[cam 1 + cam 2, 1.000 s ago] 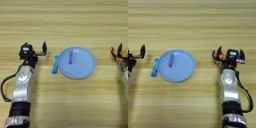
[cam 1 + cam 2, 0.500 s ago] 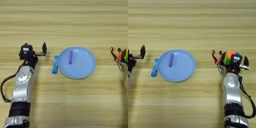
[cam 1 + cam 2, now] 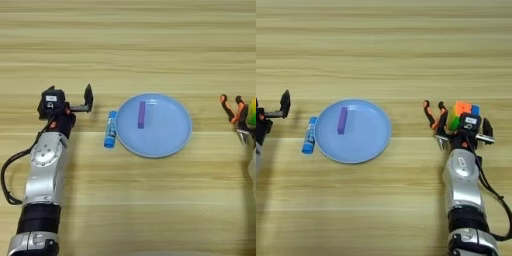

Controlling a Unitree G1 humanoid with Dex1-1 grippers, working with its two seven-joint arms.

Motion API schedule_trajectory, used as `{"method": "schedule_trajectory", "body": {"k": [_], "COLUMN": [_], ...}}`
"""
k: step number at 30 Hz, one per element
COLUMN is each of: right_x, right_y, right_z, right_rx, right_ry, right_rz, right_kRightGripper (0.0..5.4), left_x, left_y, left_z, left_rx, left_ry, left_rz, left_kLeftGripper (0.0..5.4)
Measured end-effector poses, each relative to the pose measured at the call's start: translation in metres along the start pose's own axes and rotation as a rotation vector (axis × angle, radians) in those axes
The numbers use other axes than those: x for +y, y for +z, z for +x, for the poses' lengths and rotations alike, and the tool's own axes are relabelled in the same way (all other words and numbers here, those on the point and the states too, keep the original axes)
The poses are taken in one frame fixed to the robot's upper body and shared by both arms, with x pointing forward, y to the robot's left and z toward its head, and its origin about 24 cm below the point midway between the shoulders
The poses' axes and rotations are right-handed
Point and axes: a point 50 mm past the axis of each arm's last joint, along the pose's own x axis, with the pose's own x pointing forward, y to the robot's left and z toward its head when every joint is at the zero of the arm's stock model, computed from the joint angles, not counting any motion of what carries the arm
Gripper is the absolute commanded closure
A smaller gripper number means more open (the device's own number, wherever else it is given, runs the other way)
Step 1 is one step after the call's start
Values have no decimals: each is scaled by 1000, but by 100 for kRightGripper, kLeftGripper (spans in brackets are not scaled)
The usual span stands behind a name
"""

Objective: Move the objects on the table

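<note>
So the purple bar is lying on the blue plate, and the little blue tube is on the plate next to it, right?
Not quite. The purple bar does lie on the blue plate, but the blue tube is on the wooden table, just off the plate's left rim. The left eye view shows this best.

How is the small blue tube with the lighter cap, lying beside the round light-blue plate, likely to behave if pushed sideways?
The small blue tube looks cylindrical, so it would probably roll. It appears rigid and likely light. It lies close against the round light-blue plate's rim, which may stop it rolling that way.
</note>
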Motion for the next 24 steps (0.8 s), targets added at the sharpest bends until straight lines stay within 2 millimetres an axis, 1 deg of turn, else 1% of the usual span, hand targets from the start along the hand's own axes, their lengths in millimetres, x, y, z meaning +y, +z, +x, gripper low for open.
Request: {"method": "schedule_trajectory", "body": {"k": [2, 5, 7, 8, 11, 16, 18, 24], "right_x": [0, 1, 1, 1, 1, 2, 2, 3], "right_y": [1, 1, 1, 1, 1, 1, 1, 2], "right_z": [1, 1, 2, 2, 2, 3, 4, 4], "right_rx": [-2, -2, -1, 0, 0, 3, 2, 2], "right_ry": [1, 8, 19, 19, 22, 34, 35, 37], "right_rz": [3, 10, 10, 12, 13, 30, 34, 36], "right_kRightGripper": [11, 58, 75, 95, 119, 192, 203, 203], "left_x": [0, 0, 0, 0, 0, 0, 0, 0], "left_y": [0, 0, 0, 0, 0, 0, 0, 0], "left_z": [0, 0, 0, 0, 0, 0, 0, 0], "left_rx": [0, 0, 0, 0, 0, 0, 0, 0], "left_ry": [0, 0, 0, 0, 0, 0, 0, 0], "left_rz": [0, 0, 0, 0, 0, 0, 0, 0], "left_kLeftGripper": [0, 0, 0, 0, 0, 0, 0, 0]}}
